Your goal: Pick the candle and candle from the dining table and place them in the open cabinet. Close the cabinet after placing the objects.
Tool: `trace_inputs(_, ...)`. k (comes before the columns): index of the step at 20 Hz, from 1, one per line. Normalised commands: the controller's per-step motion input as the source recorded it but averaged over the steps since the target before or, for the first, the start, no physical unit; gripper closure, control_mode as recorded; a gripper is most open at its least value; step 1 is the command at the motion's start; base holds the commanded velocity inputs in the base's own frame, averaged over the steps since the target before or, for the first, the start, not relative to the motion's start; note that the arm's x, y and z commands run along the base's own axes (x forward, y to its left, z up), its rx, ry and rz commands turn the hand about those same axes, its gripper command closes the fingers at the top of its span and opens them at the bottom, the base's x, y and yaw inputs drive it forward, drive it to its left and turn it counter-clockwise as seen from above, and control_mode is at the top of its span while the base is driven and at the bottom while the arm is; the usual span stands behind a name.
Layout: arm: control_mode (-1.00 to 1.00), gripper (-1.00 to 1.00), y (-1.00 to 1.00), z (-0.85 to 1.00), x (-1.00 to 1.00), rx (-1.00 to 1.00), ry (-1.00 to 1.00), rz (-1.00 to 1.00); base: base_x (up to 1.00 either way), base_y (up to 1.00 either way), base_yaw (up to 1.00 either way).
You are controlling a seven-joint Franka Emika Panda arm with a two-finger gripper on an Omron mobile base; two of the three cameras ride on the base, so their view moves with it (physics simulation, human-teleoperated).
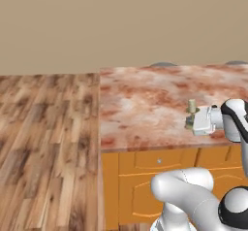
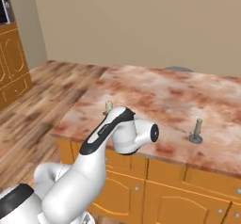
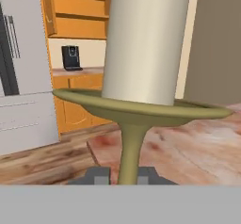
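Here the gripper [image 3: 123, 173] is pinched nearly together on the thin brass stem of the pale candle [image 3: 143, 44], its two dark fingertips [image 3: 96, 176] pressing that stem from either side just under the wide drip dish. Gripping low on the stem, rather than on the smooth wax, looks like a sensible choice: the dish above the fingers should stop the holder from slipping down. The candle stands upright in the grip, near the front edge of the dining table [image 1: 145, 99]; whether its foot is on the stone or just clear of it I cannot tell. In the left base view the hand reaches in sideways, level with the tabletop, which suits a thing this slender and keeps it vertical. The olive candle [image 2: 196, 130] on its dark round base stands on the same table, well apart toward the robot's right, untouched. Beyond the held candle the hand view shows orange shelving [image 3: 77, 11], a grey fridge [image 3: 23, 68] and a black coffee machine [image 3: 71, 57] on a counter.
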Motion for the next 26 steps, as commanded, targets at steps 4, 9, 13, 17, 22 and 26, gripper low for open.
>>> trace_inputs(4,1.0,1.0,0.0,0.0,0.0,0.0,0.0,0.0,0.05,1.0,0.24)
trace_inputs(9,1.0,1.0,0.0,0.0,0.0,0.0,0.0,0.0,0.05,0.97,0.28)
trace_inputs(13,1.0,1.0,0.0,0.0,0.0,0.0,0.0,0.0,0.18,0.91,0.32)
trace_inputs(17,1.0,1.0,0.0,0.0,0.0,0.0,0.0,0.0,0.29,0.88,0.31)
trace_inputs(22,1.0,1.0,0.0,0.0,0.0,0.0,0.0,0.0,0.65,0.54,0.27)
trace_inputs(26,1.0,1.0,0.0,0.0,0.0,0.0,0.0,0.0,0.95,0.03,0.21)
